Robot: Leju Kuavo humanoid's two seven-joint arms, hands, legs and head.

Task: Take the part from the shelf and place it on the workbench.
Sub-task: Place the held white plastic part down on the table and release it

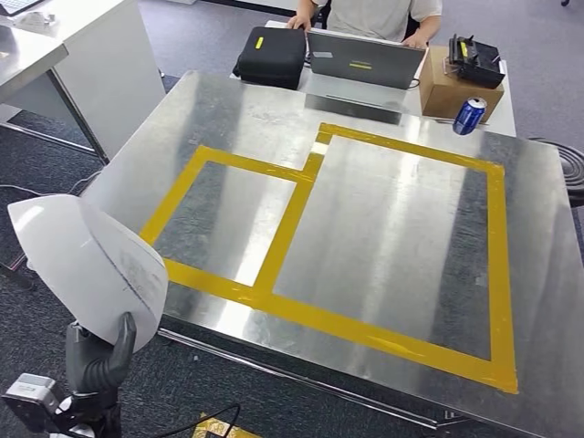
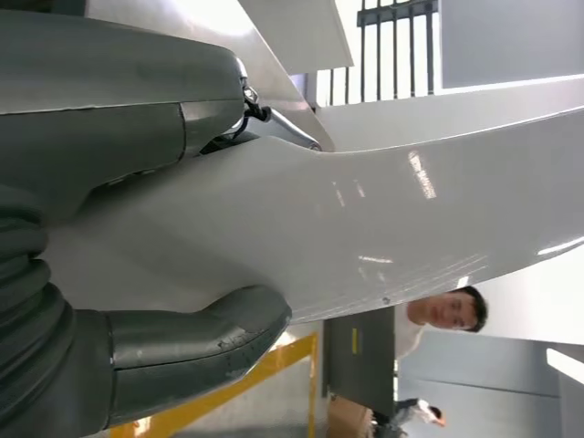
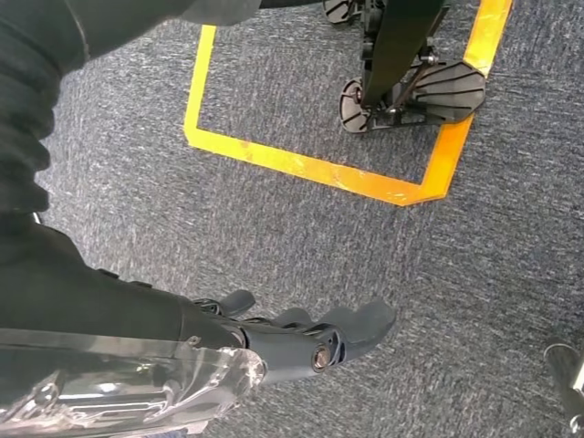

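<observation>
The left hand (image 1: 97,365) holds the part (image 1: 86,265), a white curved panel with a smooth glossy face. In the head view the part stands in the lower left corner, in front of the near left corner of the surface (image 1: 413,219); it hides part of the metal top but does not touch it. The thumb lies against the front of the panel at its lower edge.

The left wrist view shows the grip more closely: the thick grey thumb presses on one side of the part (image 2: 358,228) and the fingers (image 2: 206,109) lie along the other side, so the panel is clamped between them. Behind the panel, a person (image 2: 447,310) is seen.

The surface is a shiny metal sheet with yellow tape (image 1: 303,196) that marks two rectangles, a smaller one at the left and a larger one at the right. A blue can (image 1: 470,116) lies near its far edge. Beyond it, a person (image 1: 371,14) sits at a laptop (image 1: 361,59), with a black case (image 1: 270,57) at one side and a cardboard box (image 1: 447,87) with a black device (image 1: 475,59) on top at the other.

The right wrist view looks down at grey carpet with yellow floor tape (image 3: 310,164). The right hand (image 3: 303,338) is there with its fingers stretched out and a little apart, holding nothing
</observation>
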